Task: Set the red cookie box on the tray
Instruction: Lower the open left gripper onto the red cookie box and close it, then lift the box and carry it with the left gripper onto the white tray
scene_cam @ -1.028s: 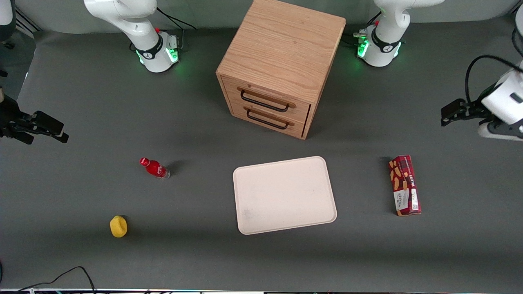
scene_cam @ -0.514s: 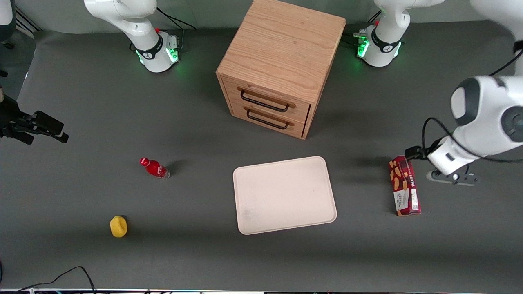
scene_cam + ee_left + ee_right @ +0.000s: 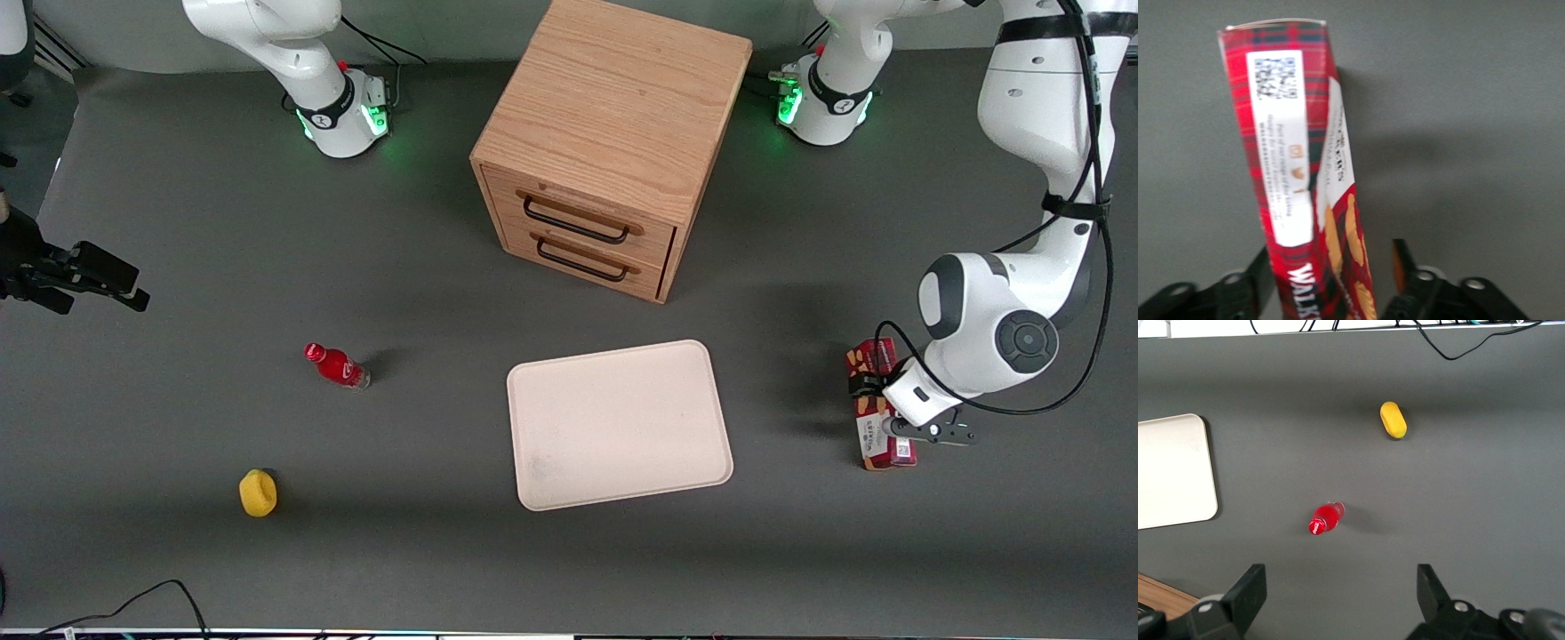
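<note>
Fingers: the two dark fingers [image 3: 1261, 270] stand spread wide, one on either long side of the red cookie box [image 3: 1308, 193], with a gap visible between only one finger and the cardboard; no contact can be confirmed.

Gripper: the left gripper [image 3: 880, 404] hangs low over the middle of the box's length, at the working arm's end of the table; in the wrist view the gripper [image 3: 1331, 280] straddles the box across its narrow width.

Red cookie box: the red cookie box [image 3: 876, 444] lies on its long narrow side on the table [image 3: 178, 222], long axis running toward the front camera, white label patch at the end nearer that camera; tan cookies are printed on its plaid face.

Tray: the cream-white tray [image 3: 620, 424] lies flat near the table's middle, well apart from the box and holding nothing.

Wooden cabinet: a two-drawer wooden cabinet [image 3: 613, 133] stands farther from the front camera than the tray, both drawers shut, black handles facing the tray.

Red bottle: a small red bottle [image 3: 336, 365] lies on the table toward the parked arm's end.

Yellow object: a small yellow object [image 3: 258, 493] rests nearer the front camera than the bottle.
</note>
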Controlling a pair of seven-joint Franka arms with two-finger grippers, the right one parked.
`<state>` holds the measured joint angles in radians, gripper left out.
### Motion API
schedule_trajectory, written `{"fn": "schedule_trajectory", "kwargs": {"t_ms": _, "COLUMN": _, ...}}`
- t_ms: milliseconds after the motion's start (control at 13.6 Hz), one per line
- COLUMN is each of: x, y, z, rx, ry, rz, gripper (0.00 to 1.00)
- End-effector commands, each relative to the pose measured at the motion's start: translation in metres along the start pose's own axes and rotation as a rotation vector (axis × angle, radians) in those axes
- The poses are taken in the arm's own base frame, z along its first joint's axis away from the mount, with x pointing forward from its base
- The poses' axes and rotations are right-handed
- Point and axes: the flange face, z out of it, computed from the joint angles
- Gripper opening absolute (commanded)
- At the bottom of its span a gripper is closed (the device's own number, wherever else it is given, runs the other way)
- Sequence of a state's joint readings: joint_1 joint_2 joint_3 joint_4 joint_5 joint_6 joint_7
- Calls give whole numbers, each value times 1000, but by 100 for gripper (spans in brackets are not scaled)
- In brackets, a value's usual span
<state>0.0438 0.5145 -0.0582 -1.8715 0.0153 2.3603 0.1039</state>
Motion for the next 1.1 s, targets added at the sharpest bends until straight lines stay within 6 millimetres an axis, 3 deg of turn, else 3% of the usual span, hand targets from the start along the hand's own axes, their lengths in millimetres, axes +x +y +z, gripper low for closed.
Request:
{"fn": "schedule_trajectory", "kwargs": {"t_ms": 0, "x": 9, "y": 4, "z": -21, "rx": 0, "ry": 26, "rz": 1, "gripper": 0}}
{"fn": "schedule_trajectory", "kwargs": {"t_ms": 147, "x": 26, "y": 22, "z": -48, "rx": -23, "ry": 40, "rz": -85, "gripper": 0}}
{"fn": "schedule_trajectory", "kwargs": {"t_ms": 367, "x": 66, "y": 101, "z": -99, "rx": -46, "ry": 70, "rz": -222, "gripper": 0}}
{"fn": "schedule_trajectory", "kwargs": {"t_ms": 514, "x": 79, "y": 158, "z": -117, "rx": -54, "ry": 56, "rz": -296, "gripper": 0}}
{"fn": "schedule_trajectory", "kwargs": {"t_ms": 587, "x": 81, "y": 184, "z": -119, "rx": -58, "ry": 57, "rz": -318, "gripper": 0}}
{"fn": "schedule_trajectory", "kwargs": {"t_ms": 807, "x": 78, "y": 258, "z": -88, "rx": -64, "ry": 37, "rz": -366, "gripper": 0}}
{"fn": "schedule_trajectory", "kwargs": {"t_ms": 1028, "x": 75, "y": 300, "z": -55, "rx": -76, "ry": 77, "rz": -347, "gripper": 0}}
